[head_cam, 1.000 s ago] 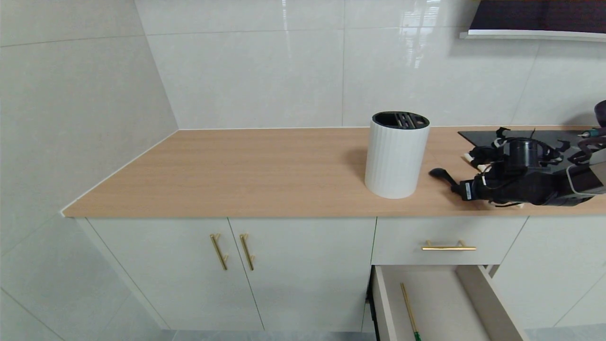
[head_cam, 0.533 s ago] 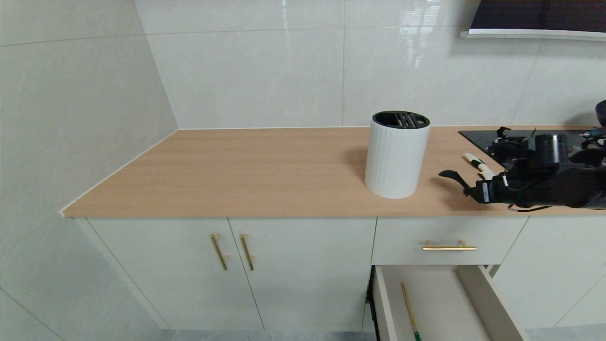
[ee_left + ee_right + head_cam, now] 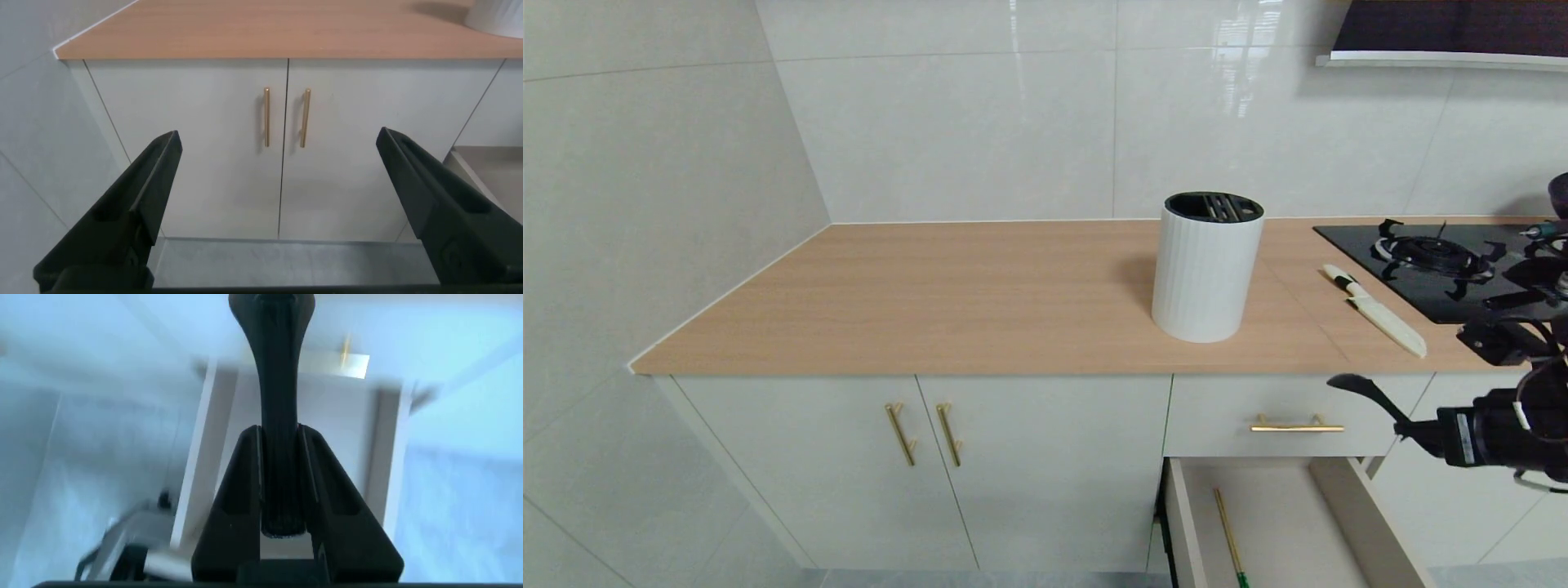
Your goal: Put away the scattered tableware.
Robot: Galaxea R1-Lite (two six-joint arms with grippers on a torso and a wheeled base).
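My right gripper [image 3: 1429, 430] is shut on the handle of a black spoon-like utensil [image 3: 1364, 390], held level in front of the drawer fronts and above the countertop's height. In the right wrist view the utensil [image 3: 278, 400] sticks out past the gripper [image 3: 279, 449] over the open drawer [image 3: 200, 457]. A white-bladed knife [image 3: 1376, 310] lies on the counter to the right of the white ribbed knife holder [image 3: 1205, 278]. The open drawer [image 3: 1347, 506] holds a thin chopstick [image 3: 1229, 535]. My left gripper [image 3: 278, 143] stands open, low, facing the cabinet doors [image 3: 286, 114].
A black gas hob [image 3: 1437, 261] sits at the counter's right end, behind the knife. A closed drawer with a gold handle [image 3: 1297, 425] is just above the open one. The wooden counter [image 3: 972, 302] stretches bare to the left of the holder.
My right gripper has carried the black utensil off the counter beside the holder, out past the front edge. The knife it covered now shows.
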